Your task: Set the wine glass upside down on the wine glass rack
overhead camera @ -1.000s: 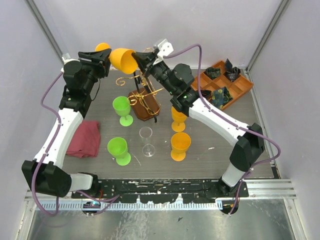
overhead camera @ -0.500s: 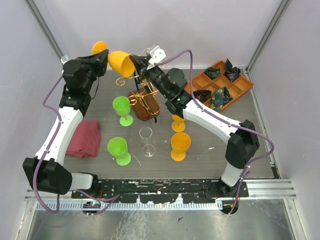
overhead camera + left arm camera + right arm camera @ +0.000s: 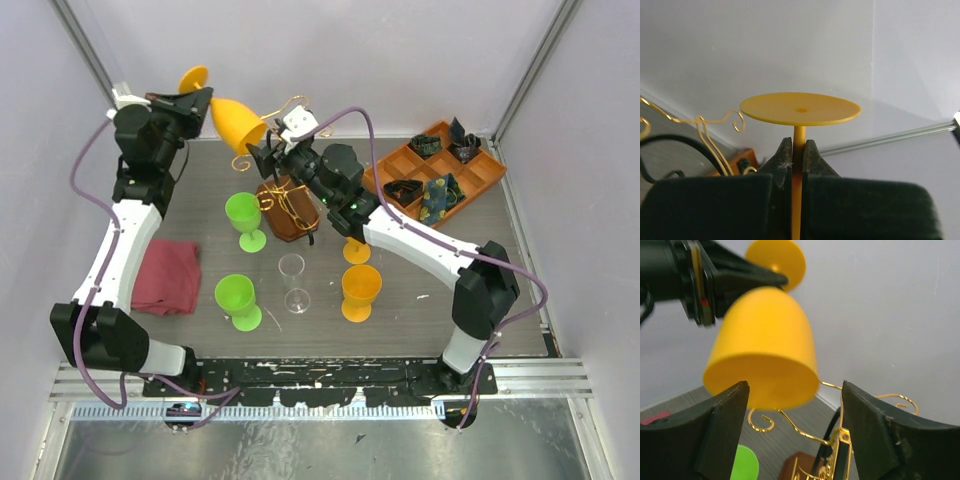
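Top view: orange wine glass point(image 3: 238, 120), mouth tipped down, above wine glass rack point(image 3: 288, 205).
Left wrist: left gripper point(image 3: 799, 152) jaws clamped on stem below foot, ready for hanging.
Right wrist: right gripper point(image 3: 792, 390) jaws spread beside bowl, not gripping.

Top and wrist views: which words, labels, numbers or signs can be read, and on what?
No readable text. The orange plastic wine glass and the gold wire rack on its brown wooden base carry none; white marks on the black rail are too small to read.
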`<action>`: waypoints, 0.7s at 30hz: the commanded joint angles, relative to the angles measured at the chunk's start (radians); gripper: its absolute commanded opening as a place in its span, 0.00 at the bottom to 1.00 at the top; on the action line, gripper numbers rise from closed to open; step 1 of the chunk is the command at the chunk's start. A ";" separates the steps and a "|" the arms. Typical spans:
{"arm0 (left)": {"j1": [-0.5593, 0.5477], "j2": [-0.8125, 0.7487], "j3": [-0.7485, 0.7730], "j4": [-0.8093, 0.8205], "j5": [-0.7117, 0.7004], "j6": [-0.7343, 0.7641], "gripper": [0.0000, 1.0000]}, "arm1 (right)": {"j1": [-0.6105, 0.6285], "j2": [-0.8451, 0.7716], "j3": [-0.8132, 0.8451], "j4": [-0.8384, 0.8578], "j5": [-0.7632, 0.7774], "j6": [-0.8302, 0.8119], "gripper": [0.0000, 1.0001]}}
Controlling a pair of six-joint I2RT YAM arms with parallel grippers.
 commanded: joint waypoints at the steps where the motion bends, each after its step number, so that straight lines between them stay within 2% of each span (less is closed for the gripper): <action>1: 0.060 -0.009 0.094 0.016 -0.001 0.349 0.00 | 0.004 -0.123 -0.010 -0.054 0.088 -0.061 0.85; 4: 0.066 -0.022 0.116 -0.045 -0.052 0.627 0.00 | 0.005 -0.160 -0.015 -0.111 0.164 -0.086 0.93; 8: 0.066 -0.037 0.071 -0.061 -0.115 0.904 0.00 | 0.004 -0.209 -0.024 -0.170 0.241 -0.111 0.97; 14: 0.067 -0.096 -0.130 0.048 -0.288 1.242 0.00 | 0.003 -0.268 -0.032 -0.238 0.327 -0.156 0.98; 17: 0.066 -0.112 -0.222 0.131 -0.345 1.331 0.00 | 0.004 -0.298 -0.055 -0.249 0.347 -0.179 0.98; 21: 0.067 -0.095 -0.334 0.259 -0.307 1.332 0.00 | 0.004 -0.325 -0.075 -0.262 0.365 -0.195 0.98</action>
